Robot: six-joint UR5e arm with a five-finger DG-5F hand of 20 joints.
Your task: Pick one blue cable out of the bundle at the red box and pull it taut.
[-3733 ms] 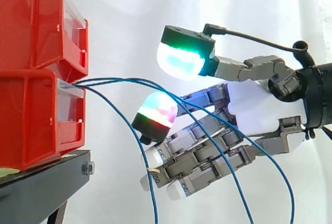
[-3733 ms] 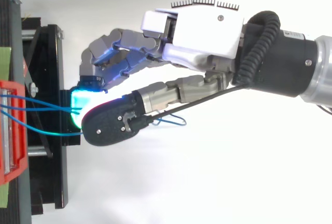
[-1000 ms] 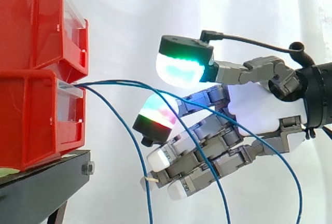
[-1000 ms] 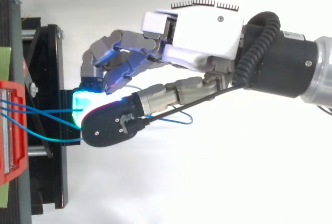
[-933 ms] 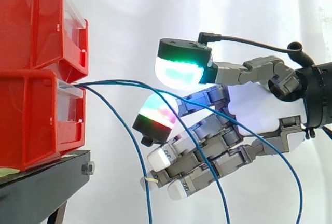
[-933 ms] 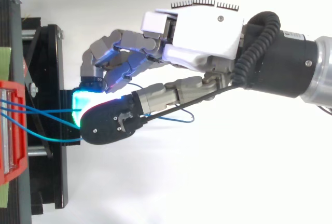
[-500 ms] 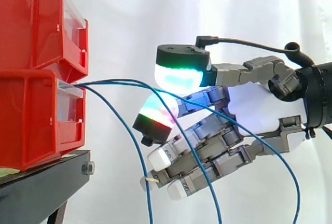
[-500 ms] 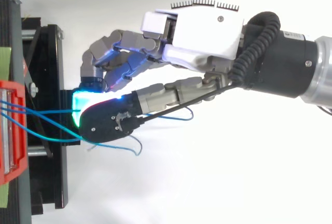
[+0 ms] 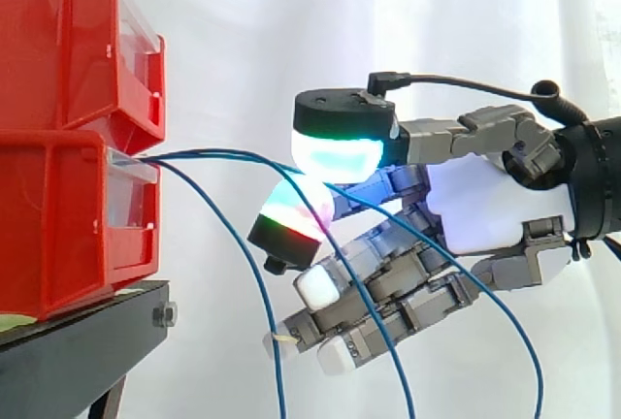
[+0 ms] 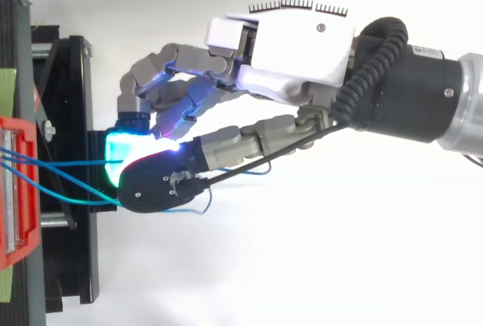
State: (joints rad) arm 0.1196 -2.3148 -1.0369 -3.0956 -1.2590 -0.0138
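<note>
While a bundle (image 9: 160, 159) of blue strands spills from the clear front of the lower red bin (image 9: 68, 225) at nine o'clock, the robot hand (image 9: 480, 210) reaches in from three o'clock before the white curtain (image 9: 437, 12). Its glowing thumb pad (image 9: 338, 152) is set against a fingertip pad (image 9: 291, 208), and one blue cable (image 9: 228, 153) runs between them. The pinch looks closed on that strand. The other fingers curl loosely toward seven o'clock, with cable crossing in front of them. A loose strand (image 9: 262, 307) drops away from the bin toward six o'clock, crossing a lower fingertip, and another trails past the palm toward five o'clock. From above, the robot hand (image 10: 294, 39) lies just off the edge of the black stand (image 10: 72, 115), and the dark back of the thumb covers the cyan-lit pad where two strands arrive from nine o'clock. The upper red bin (image 9: 78, 41) sits stacked on the lower one and plays no part. The step in hand appears to be securing the grasp. The chosen cable arcs gently between bin and pads and hangs slack beyond them, so it is not yet taut. The next move likely calls for holding the pinch firm and drawing the hand straight back toward three o'clock. That should take up the slack without dragging the neighbouring strands along or letting the thin cable slip from between the pads.
</note>
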